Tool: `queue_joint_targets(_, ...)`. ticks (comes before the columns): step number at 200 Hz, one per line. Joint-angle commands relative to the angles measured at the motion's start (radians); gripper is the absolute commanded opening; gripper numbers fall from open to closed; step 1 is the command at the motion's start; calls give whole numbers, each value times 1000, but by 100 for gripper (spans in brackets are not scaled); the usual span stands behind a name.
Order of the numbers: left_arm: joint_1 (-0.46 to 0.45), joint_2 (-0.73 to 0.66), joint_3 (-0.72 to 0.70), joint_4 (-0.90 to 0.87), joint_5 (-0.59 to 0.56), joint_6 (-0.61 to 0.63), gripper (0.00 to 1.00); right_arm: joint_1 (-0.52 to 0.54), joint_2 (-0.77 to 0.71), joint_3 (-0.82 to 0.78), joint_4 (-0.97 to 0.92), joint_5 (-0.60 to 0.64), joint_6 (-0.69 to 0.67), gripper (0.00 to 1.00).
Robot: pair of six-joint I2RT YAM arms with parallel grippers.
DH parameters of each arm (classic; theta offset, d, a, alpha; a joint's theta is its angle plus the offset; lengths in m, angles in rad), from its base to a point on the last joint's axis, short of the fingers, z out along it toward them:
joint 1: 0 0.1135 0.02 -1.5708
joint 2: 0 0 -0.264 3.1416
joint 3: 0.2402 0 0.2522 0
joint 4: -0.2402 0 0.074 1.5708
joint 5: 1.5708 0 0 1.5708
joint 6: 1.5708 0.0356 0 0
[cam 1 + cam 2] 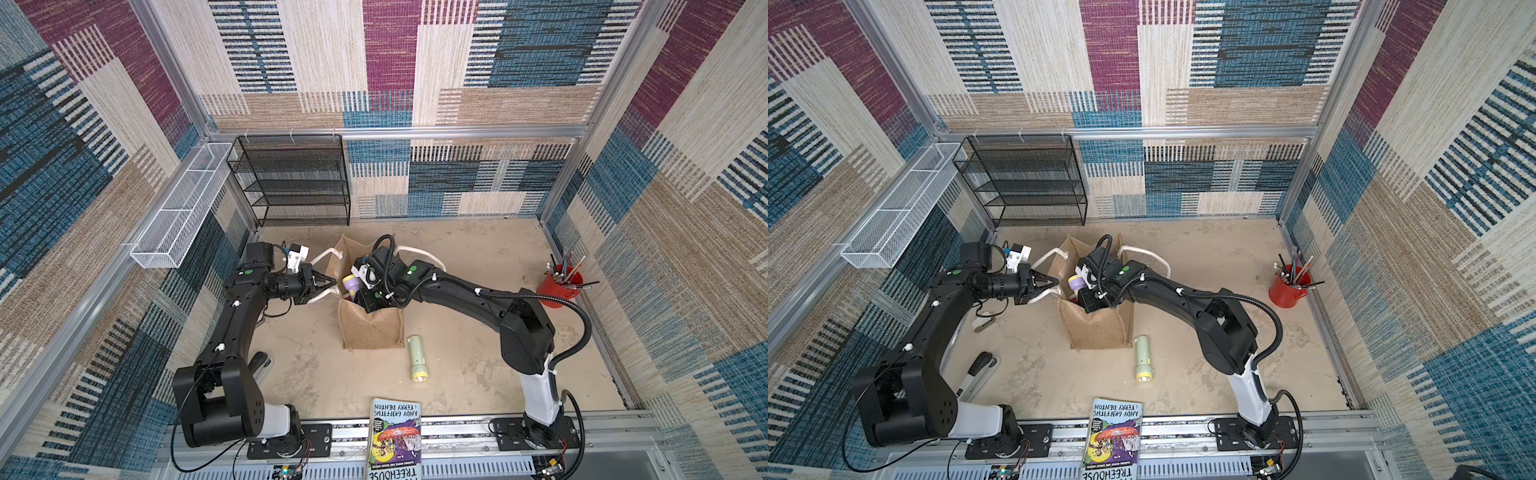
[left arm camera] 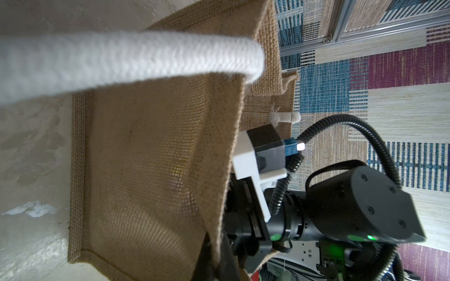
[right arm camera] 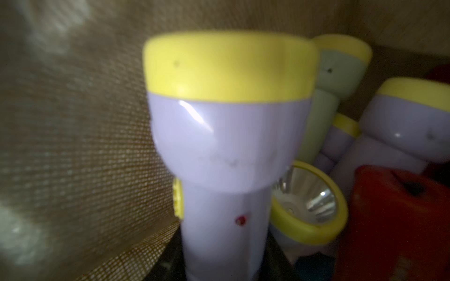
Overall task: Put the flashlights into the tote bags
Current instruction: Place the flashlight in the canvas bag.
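The tan burlap tote bag [image 1: 372, 328] [image 1: 1096, 328] stands open mid-table. My left gripper [image 1: 332, 284] [image 2: 215, 264] is shut on the bag's rim beside a white rope handle [image 2: 121, 58]. My right gripper [image 1: 369, 302] [image 3: 224, 262] reaches down into the bag and is shut on a lilac flashlight [image 3: 226, 146] with a yellow head. Round it inside the bag [image 3: 73, 121] lie several other flashlights, lilac [image 3: 409, 126], pale green [image 3: 323, 114] and red [image 3: 394, 219]. One pale green flashlight [image 1: 417, 357] [image 1: 1143, 358] lies on the table just right of the bag.
A paperback book [image 1: 395, 436] lies over the front rail. A red pot of pens [image 1: 559, 286] stands at the right wall. A black mesh rack [image 1: 291, 178] and a white wire basket [image 1: 183, 208] are at the back left. A black-and-white stapler-like tool [image 1: 978, 374] lies by the left arm.
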Motion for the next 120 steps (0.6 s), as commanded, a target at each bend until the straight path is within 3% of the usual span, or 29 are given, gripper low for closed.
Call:
queue_joint_targets(1,2,0,-2,21,4,11,0,1,17,-8,9,4,16,36)
queue_joint_targets(73,2,0,0,21,4,10,0,1,59,65,-65,75,-22,60)
queue_joint_targets(120,2,-3,1,23,3,8,0,1,45,141,-106,81,-72,66)
